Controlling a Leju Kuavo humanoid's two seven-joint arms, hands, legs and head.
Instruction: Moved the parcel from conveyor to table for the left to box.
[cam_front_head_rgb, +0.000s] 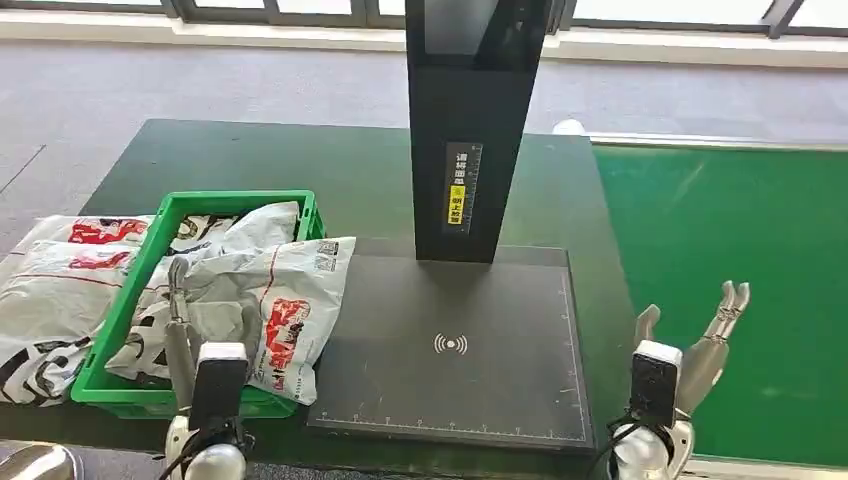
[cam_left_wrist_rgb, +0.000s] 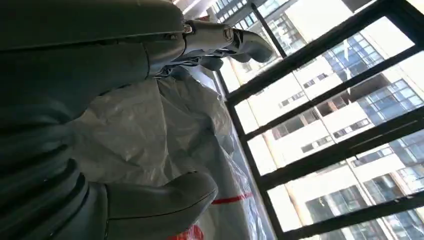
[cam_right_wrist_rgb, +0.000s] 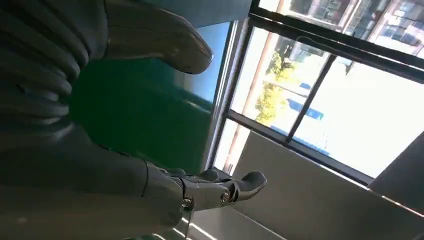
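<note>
The dark green bench (cam_front_head_rgb: 300, 160) carries a black scanning platform (cam_front_head_rgb: 460, 350) with its tall black post (cam_front_head_rgb: 475, 120), and the bright green conveyor belt (cam_front_head_rgb: 730, 270) runs beside it. A green plastic crate (cam_front_head_rgb: 120, 320) holds the white plastic parcel with red and black print (cam_front_head_rgb: 285, 310), which spills over its rim. My left hand (cam_front_head_rgb: 180, 320) moves close to that parcel, fingers (cam_left_wrist_rgb: 240, 40) extended, not gripping. My right hand (cam_front_head_rgb: 700, 340) hovers over the conveyor, fingers spread, holding nothing.
</note>
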